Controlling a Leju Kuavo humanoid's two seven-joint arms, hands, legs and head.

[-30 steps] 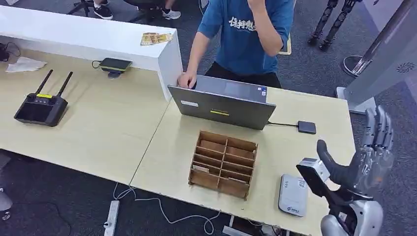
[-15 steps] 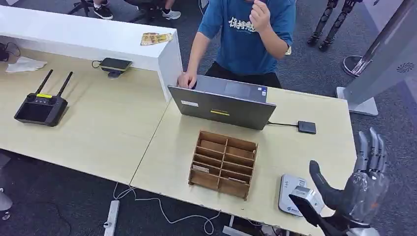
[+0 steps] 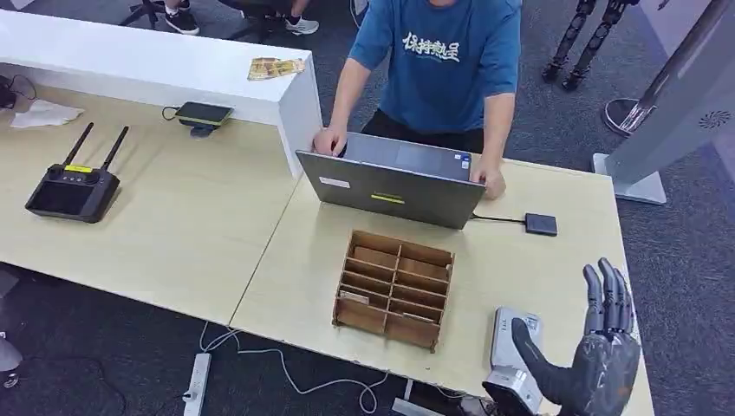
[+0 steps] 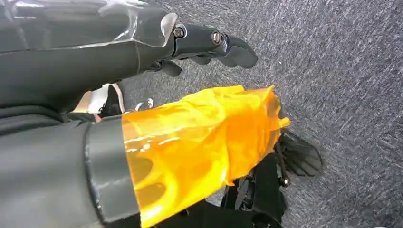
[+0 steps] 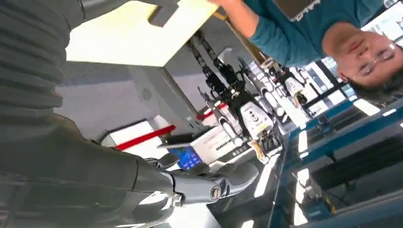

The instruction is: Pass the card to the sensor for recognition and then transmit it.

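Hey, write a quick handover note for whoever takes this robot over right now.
Right hand: open and empty, at the table's near edge beside the grey sensor.
Left hand: open and empty, hanging over the carpet.
Cards: pale ones lie in slots of the wooden rack.
Done: nothing to see yet; no card is in hand.
Left: pick a card, show it to the sensor, hand it on.

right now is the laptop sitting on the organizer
No, in the head view the laptop stands on the table behind the wooden organizer, with bare tabletop between them.
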